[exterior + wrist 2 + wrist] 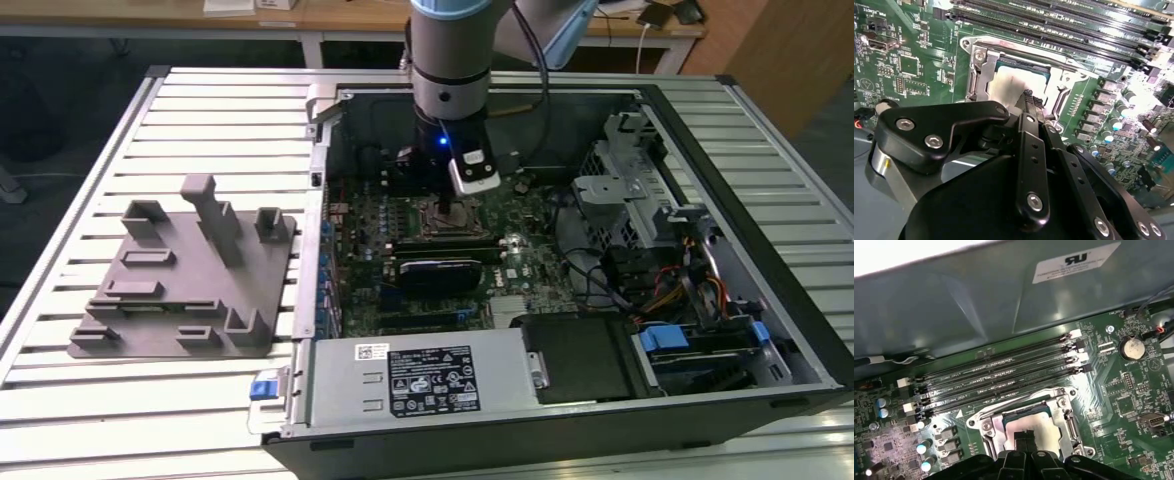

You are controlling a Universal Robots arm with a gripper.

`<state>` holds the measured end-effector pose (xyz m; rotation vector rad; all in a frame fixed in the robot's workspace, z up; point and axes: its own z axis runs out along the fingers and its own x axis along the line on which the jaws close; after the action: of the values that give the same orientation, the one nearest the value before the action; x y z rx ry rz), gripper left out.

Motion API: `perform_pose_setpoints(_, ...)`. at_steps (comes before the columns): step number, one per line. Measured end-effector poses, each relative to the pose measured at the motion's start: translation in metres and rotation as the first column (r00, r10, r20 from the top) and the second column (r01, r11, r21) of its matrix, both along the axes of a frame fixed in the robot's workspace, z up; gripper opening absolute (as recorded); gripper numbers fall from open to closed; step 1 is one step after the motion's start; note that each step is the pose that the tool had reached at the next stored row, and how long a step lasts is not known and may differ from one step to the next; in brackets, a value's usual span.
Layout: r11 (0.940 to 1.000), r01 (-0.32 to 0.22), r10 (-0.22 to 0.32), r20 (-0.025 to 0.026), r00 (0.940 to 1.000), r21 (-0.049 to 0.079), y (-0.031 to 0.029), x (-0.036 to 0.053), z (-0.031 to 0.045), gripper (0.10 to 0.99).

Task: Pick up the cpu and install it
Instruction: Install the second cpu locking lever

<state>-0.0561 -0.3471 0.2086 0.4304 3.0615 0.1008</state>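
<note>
While the tool (1028, 100) sits closed on the shiny square silver cpu (1009, 82) at centre frame, we judge seating underway; releasing calls for care.

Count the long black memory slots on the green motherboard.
4 long black memory slots, lying side by side between the metal case wall and the silver CPU socket frame. More elsewhere may be hidden.

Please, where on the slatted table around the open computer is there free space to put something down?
The slatted table is bare beyond the grey tray, toward the exterior view's left, and in the strip in front of the tray. Inside the computer case it is crowded: boards, cables, and the gripper at the cpu.
</note>
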Motion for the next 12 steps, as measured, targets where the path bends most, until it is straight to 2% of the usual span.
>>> perform_pose_setpoints(6,1.0,0.001,-0.001,-0.0285,0.9996,0.0,-0.0016,0.0064,-0.0003,0.106)
perform_pose_setpoints(7,1.0,0.001,-0.001,-0.0305,0.9995,0.0,-0.0016,0.0072,-0.0003,0.106)
perform_pose_setpoints(12,1.0,0.0,0.0,-0.0306,0.9995,0.0,-0.0017,0.0079,-0.0003,0.106)
